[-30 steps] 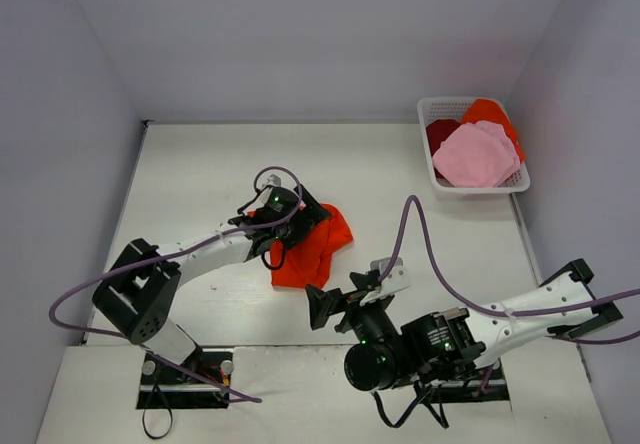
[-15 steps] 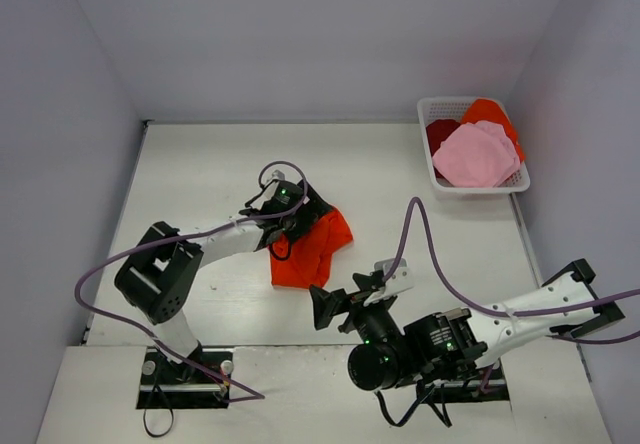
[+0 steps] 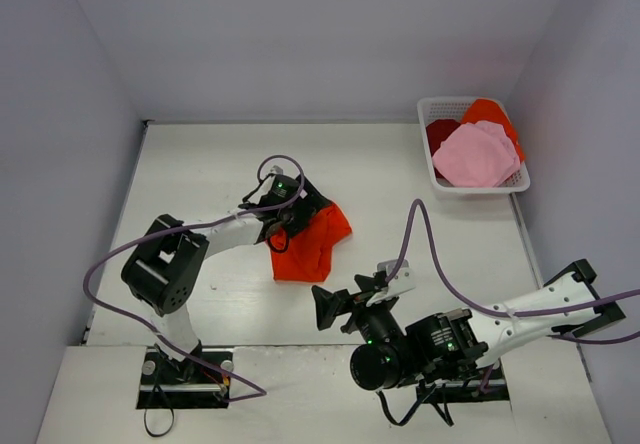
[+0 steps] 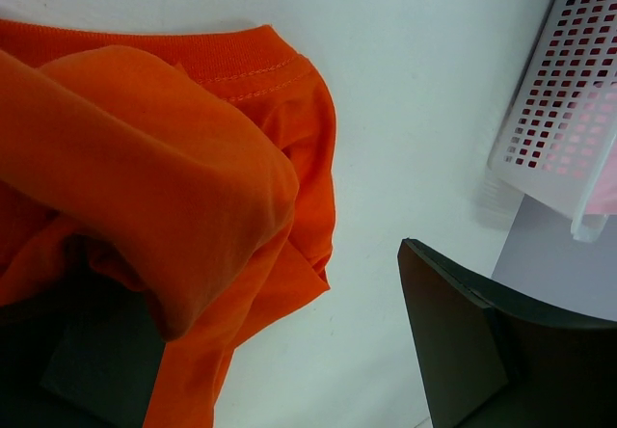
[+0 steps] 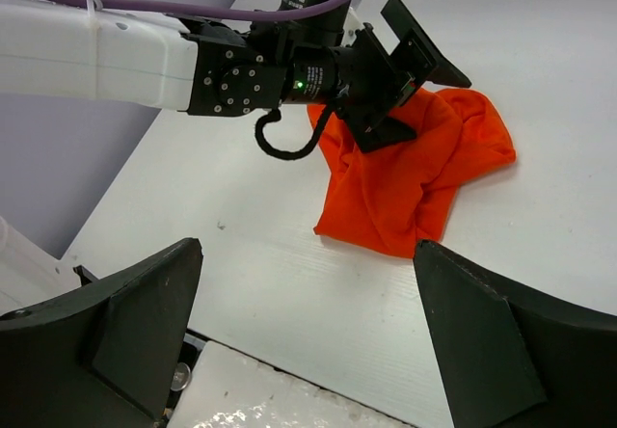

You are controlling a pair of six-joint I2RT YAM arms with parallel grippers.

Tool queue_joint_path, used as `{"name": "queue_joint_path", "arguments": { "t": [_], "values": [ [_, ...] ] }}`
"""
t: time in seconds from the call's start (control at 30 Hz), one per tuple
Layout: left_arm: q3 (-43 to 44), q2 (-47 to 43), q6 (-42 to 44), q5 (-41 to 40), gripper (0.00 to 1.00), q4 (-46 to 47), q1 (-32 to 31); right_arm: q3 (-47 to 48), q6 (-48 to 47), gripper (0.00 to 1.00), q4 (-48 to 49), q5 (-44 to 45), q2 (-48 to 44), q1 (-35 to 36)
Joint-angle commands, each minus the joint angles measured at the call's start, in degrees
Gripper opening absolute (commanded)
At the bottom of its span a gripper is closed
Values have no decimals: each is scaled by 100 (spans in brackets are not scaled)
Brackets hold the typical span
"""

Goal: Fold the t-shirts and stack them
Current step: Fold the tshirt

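Because the left jaws stand wide open right at the orange t-shirt [image 3: 312,249], with a bunched fold bulging between them and cloth draped over one finger, the likeliest trouble is a bad bite. Closing here would probably pinch several layers of the crumple instead of a single hem or shoulder, and lifting that would drag the garment up as a lump – no flatter than it lies now. Cloth could also snag on the draped finger and slide across the surface [image 3: 200,164] when the left arm [image 3: 220,239] pulls away.

The right jaws are open too, holding nothing, and hover just near of the shirt's near edge; if both arms close in on the same spot they may collide. The shirt lies crumpled at mid-surface, unfolded. The pink t-shirt [image 3: 475,154], the dark red one [image 3: 440,132] and another orange one [image 3: 490,112] wait in the basket [image 3: 478,190] at the far right.

Against a second ago, the left arm's elbow has swung rightward and farther in, and its wrist has crept slightly toward the far right – the shirt and right arm have barely shifted.
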Motion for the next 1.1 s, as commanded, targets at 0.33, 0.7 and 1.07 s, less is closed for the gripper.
{"name": "queue_joint_path", "arguments": {
  "t": [0.33,0.7,1.07],
  "values": [
    [217,-205,298,146,86,141,424,-140,302,88,89,134,-59,-149],
    [-91,-539,316,261,86,36,521,0,118,92,80,73,29,-158],
    [102,-1259,948,-143,86,-1034,521,387,-243,88,54,-217,-93,-386]
  ]
}}
